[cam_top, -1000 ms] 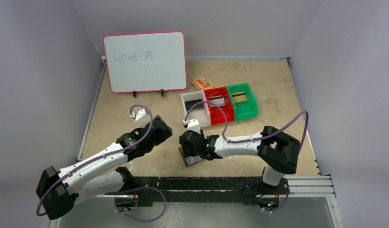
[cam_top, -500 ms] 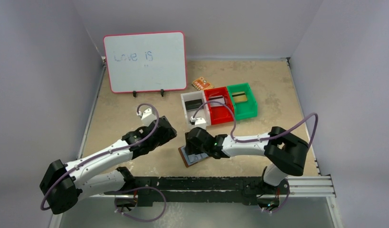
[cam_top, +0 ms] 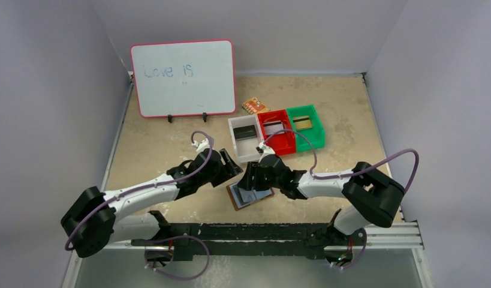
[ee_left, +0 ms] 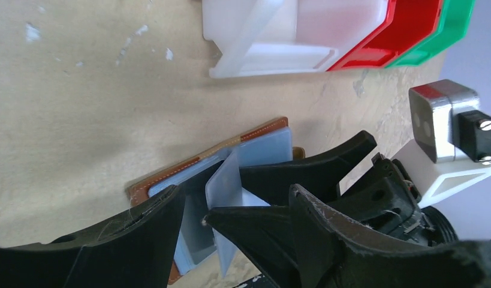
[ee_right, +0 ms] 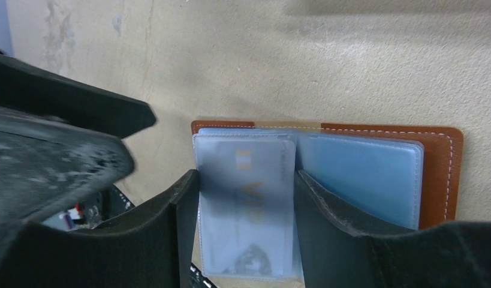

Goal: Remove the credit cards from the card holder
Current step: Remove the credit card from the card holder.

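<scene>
The brown card holder [cam_top: 250, 196] lies open near the table's front middle, pale blue pockets up. My right gripper [cam_top: 249, 180] hangs over it, closed on a pocket leaf. In the right wrist view its jaws [ee_right: 246, 177] grip the raised clear pocket leaf holding a pale credit card with gold lettering [ee_right: 249, 198]. My left gripper [cam_top: 232, 165] is open and empty just left of the card holder [ee_left: 171, 174]. In the left wrist view it [ee_left: 234, 201] faces the upright leaf [ee_left: 225, 180] and the right gripper's fingers [ee_left: 315, 174]. Other cards lie in the bins.
White [cam_top: 235, 141], red [cam_top: 286, 143] and green [cam_top: 309, 139] bins stand in a row behind the card holder, with a dark card [cam_top: 245, 132], a silvery card [cam_top: 276, 127] and a gold-olive card [cam_top: 301, 122]. An orange patterned packet [cam_top: 255, 105] and a whiteboard [cam_top: 183, 78] stand farther back.
My left gripper has swung right, close to the card holder. My right gripper has turned almost in place, uncovering more of the open card holder with a pocket leaf raised.
</scene>
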`<act>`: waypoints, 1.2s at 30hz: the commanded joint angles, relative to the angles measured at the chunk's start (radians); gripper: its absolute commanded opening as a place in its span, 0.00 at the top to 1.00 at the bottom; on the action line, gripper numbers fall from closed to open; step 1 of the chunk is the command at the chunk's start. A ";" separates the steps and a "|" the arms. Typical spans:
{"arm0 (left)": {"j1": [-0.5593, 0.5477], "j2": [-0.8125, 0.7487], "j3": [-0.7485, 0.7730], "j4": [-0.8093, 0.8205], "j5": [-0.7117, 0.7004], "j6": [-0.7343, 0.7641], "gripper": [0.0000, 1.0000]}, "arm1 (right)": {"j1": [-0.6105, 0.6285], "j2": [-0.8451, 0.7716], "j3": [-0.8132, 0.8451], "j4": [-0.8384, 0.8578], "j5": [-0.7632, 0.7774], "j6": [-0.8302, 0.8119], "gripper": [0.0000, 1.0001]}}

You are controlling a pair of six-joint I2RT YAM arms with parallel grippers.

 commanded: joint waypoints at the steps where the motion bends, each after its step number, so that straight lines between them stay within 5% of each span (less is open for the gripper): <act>1: -0.004 0.063 -0.020 0.176 0.099 -0.048 0.36 | -0.027 -0.010 -0.062 0.063 -0.084 0.026 0.53; 13: -0.004 0.234 -0.070 0.442 0.117 -0.190 0.37 | -0.050 -0.024 -0.115 0.126 -0.111 0.032 0.51; 18: -0.007 0.301 -0.080 0.582 0.165 -0.244 0.40 | -0.051 -0.063 -0.130 0.118 -0.102 0.032 0.42; 26: -0.022 0.334 -0.053 0.641 0.205 -0.272 0.41 | -0.053 -0.191 -0.147 0.061 -0.070 0.020 0.26; 36: -0.066 0.422 -0.031 0.723 0.241 -0.322 0.41 | -0.057 -0.288 -0.140 -0.057 -0.034 0.008 0.23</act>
